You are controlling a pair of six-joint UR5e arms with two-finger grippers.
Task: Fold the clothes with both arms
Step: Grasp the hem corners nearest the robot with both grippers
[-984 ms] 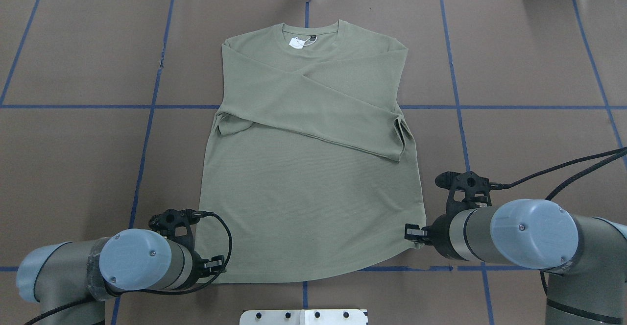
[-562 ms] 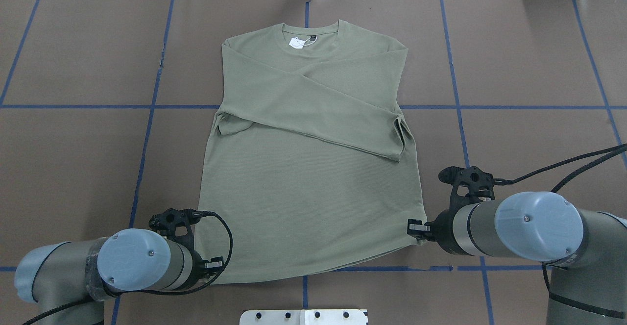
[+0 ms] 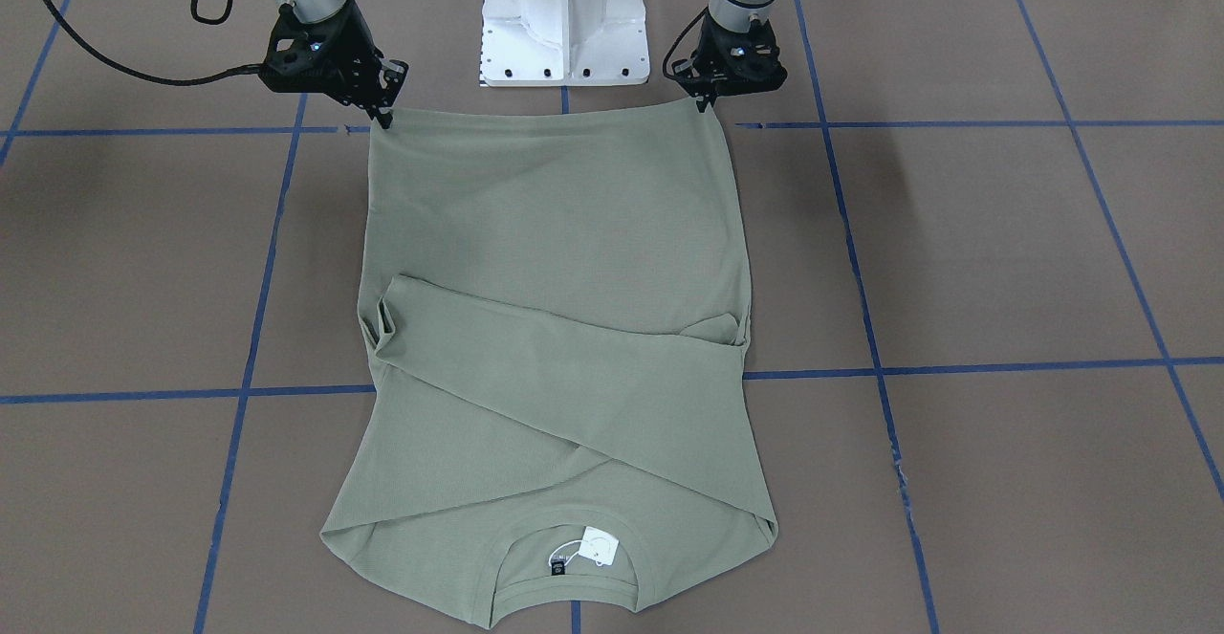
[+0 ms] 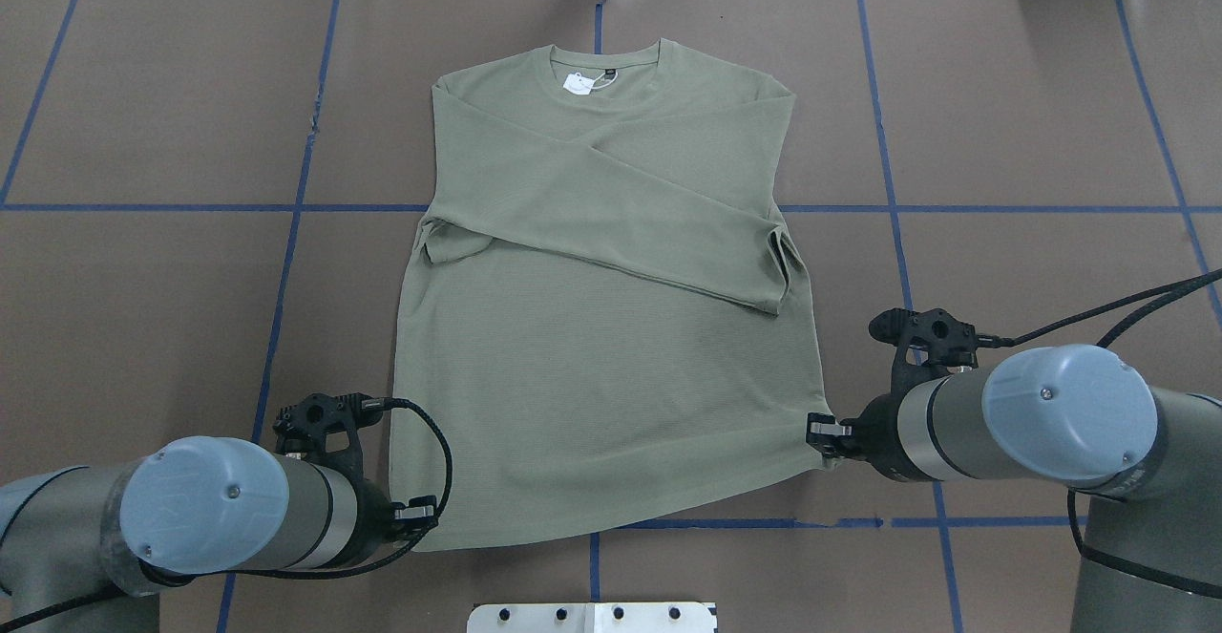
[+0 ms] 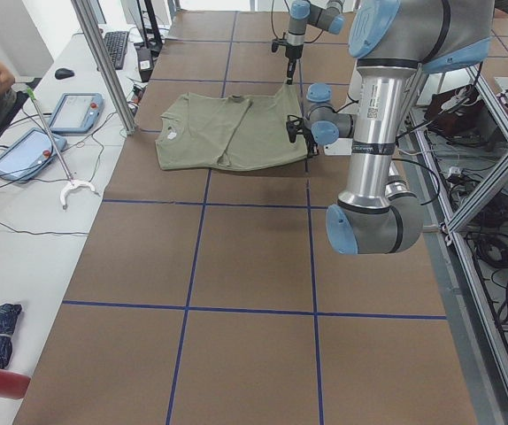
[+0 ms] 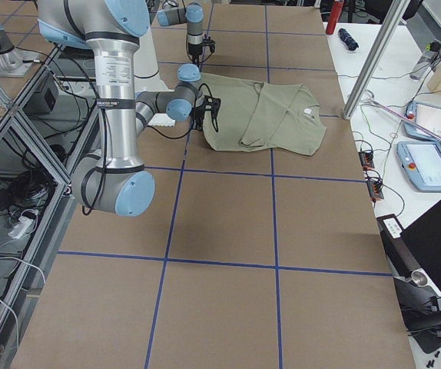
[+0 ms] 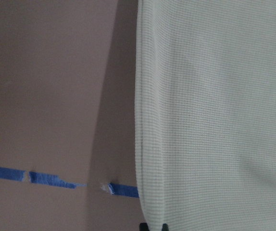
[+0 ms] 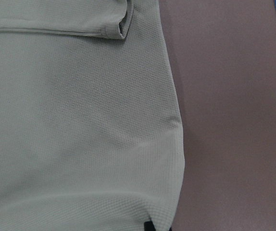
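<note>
Front cam: sage-green shirt (image 3: 555, 232) flat on the bench (image 3: 956, 232), sleeves crossed, collar away from robot. Right hand (image 3: 384, 116) and left hand (image 3: 708, 100) each pinched closed on a hem corner. Overhead: corners look uneven, so fold could skew, or thin knit slips out w/ a shallow grip. White base (image 4: 592, 617) near hem, not blocking imo.

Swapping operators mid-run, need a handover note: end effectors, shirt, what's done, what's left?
Left end effector: shut on one hem corner of the shirt.
Right end effector: shut on the other hem corner, which looks slightly lifted.
Shirt: flat on the table, collar away from the robot.
Done: both sleeves folded across the chest.
Left: probably carry the hem up to the collar, then release.
</note>
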